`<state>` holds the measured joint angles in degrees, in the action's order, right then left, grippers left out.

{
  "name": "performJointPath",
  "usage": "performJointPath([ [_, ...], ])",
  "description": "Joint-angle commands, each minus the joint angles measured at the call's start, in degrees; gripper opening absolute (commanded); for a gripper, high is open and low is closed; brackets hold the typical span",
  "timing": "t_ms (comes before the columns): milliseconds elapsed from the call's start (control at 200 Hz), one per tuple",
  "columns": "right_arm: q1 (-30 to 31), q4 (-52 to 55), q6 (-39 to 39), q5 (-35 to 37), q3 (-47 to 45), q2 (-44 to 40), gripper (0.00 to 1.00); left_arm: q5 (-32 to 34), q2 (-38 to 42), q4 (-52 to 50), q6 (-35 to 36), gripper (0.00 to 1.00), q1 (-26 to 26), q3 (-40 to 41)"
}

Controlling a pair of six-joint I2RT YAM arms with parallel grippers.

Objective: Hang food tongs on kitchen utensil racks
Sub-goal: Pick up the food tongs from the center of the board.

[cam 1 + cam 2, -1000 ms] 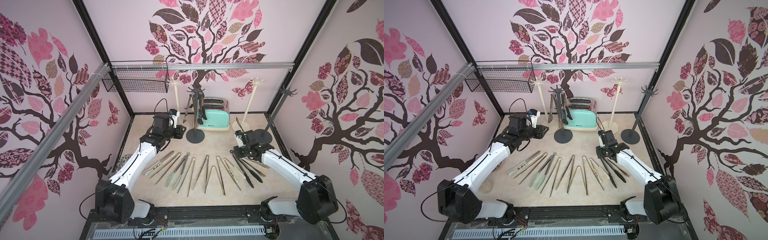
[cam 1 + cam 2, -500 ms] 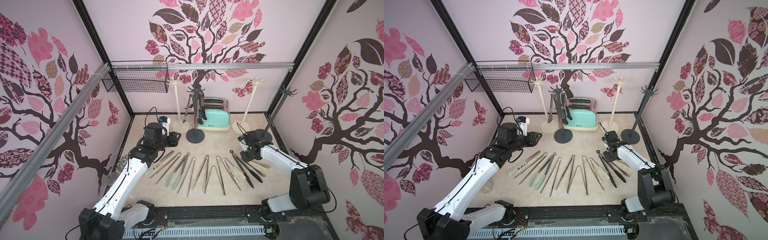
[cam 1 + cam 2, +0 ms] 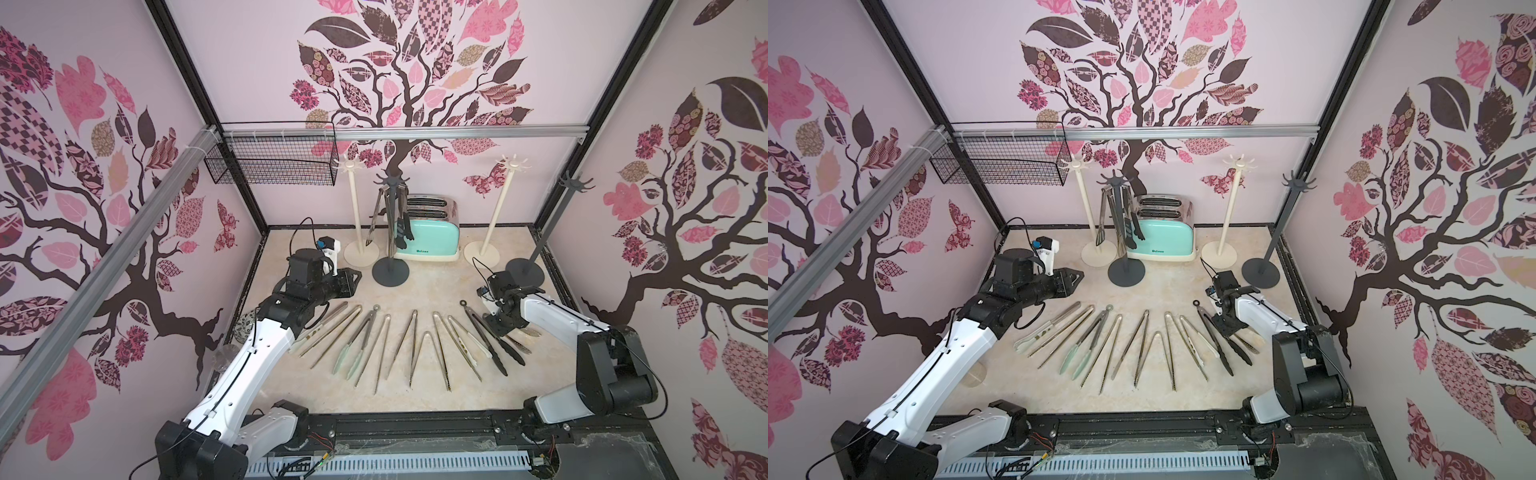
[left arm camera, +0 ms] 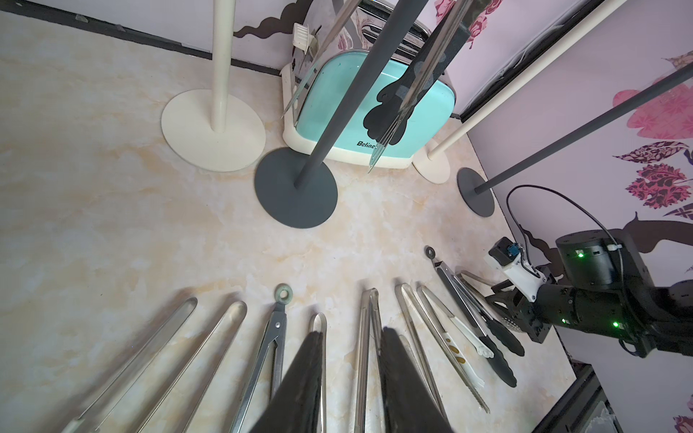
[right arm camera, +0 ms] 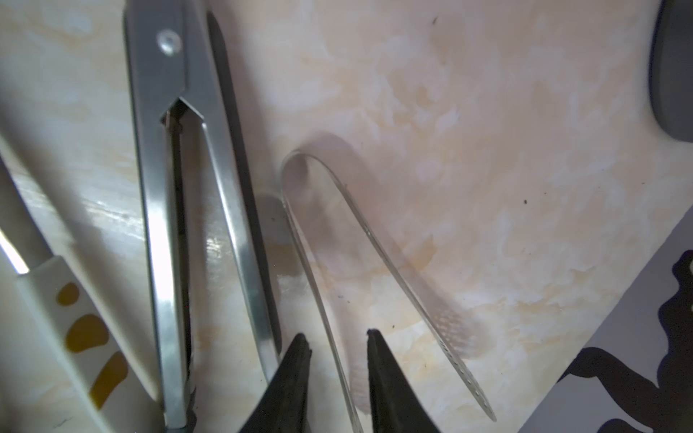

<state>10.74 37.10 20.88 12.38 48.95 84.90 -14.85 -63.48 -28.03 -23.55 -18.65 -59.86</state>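
Right wrist view showed our right end effector (image 5: 336,334) parted astride one arm of steel tongs (image 5: 446,330), we judged for pinching; left end effector (image 4: 350,331) hovered parted, empty.

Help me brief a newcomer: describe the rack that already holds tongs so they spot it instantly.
Start at the mint-green toaster at the back. In front of it stands a dark grey rack. It alone has tongs hanging from its hooks; the two cream racks and the other dark grey rack are bare.
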Motion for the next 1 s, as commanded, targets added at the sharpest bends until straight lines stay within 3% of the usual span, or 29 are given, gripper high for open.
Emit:
performJointPath([
  [0, -0.2, 1.5, 0.7, -0.1, -0.4, 0.5, 0.3, -0.5, 0.6, 0.2, 0.4, 0.29, -0.2, 0.3],
  [700, -1.1, 0.1, 1.9, -0.2, -0.8, 6.6, 0.29, -0.2, -0.7, -0.3, 1.0, 0.29, -0.2, 0.2],
  [995, -1.2, 0.5, 2.5, -2.5, -1.0, 8.6, 0.19, 0.1, -0.7, -0.4, 1.1, 0.29, -0.1, 0.2],
])
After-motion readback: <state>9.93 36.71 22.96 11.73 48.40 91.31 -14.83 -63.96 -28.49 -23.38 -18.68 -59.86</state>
